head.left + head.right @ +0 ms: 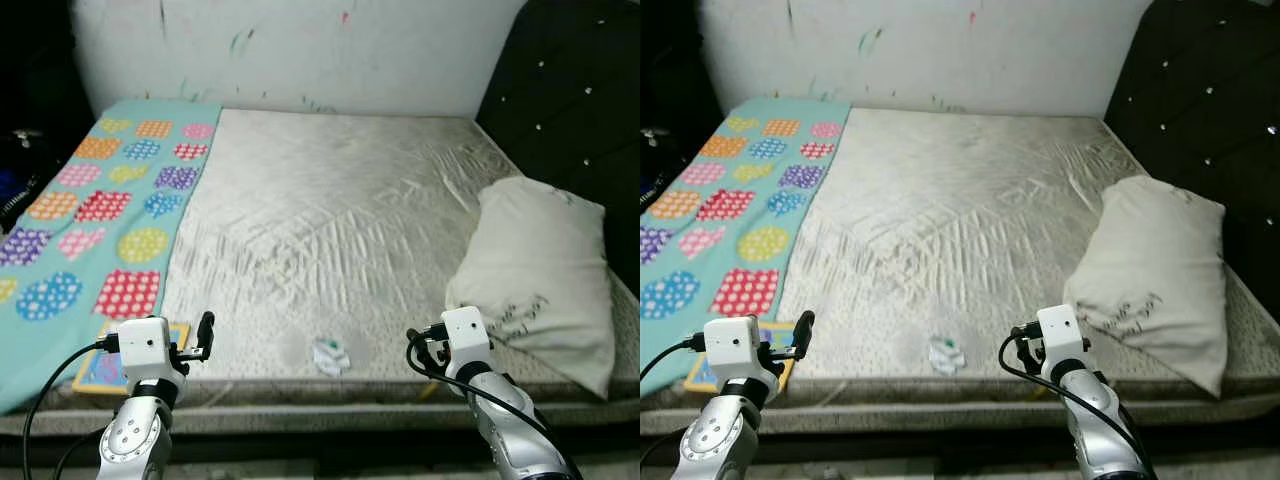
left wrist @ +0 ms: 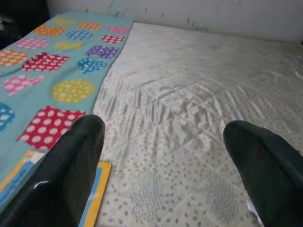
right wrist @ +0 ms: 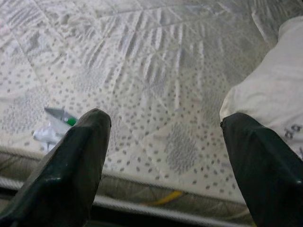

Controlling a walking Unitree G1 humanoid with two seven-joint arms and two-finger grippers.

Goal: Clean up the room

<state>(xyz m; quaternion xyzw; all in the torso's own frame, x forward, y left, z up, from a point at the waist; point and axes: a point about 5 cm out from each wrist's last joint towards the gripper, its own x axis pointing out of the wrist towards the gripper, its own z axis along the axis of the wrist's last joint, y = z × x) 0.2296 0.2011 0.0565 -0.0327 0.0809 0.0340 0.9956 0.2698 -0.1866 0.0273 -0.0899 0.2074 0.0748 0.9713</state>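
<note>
Hovering at the mattress (image 1: 330, 230) edge, left tool (image 2: 165, 161) and right tool (image 3: 165, 161) gape empty near a wrapper (image 1: 331, 354).

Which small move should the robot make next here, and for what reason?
Probably move the right end effector, open and empty, toward the wrapper near the mattress front edge. It looks like the only loose litter, lying between both arms, a little nearer the right one.
</note>
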